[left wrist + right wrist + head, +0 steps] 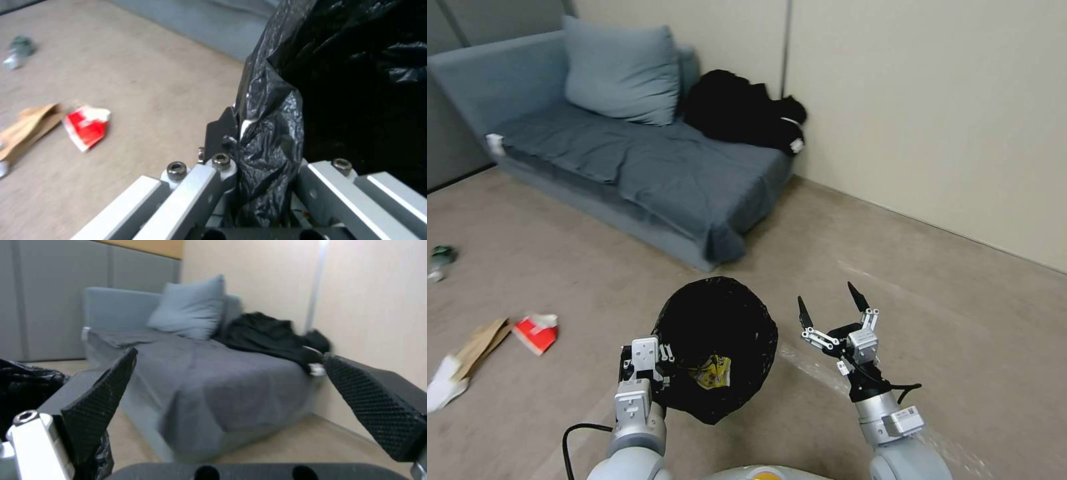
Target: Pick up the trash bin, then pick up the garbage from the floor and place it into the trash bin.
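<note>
The trash bin (720,333), lined with a crinkled black bag, hangs tilted above the floor with a yellow wrapper (712,373) inside. My left gripper (650,363) is shut on its near-left rim; the left wrist view shows the bag (267,140) pinched between the fingers. My right gripper (831,308) stands open and empty just right of the bin, its fingertips (102,393) wide apart. Garbage lies on the floor to the left: a red-white carton (536,332), a brown paper bag (480,347), white tissue (444,387) and a small bottle (440,259).
A grey-blue sofa (647,167) with a cushion (620,70) and black clothes (740,110) stands ahead against the beige wall (934,100). Bare carpet stretches to the right and between me and the sofa.
</note>
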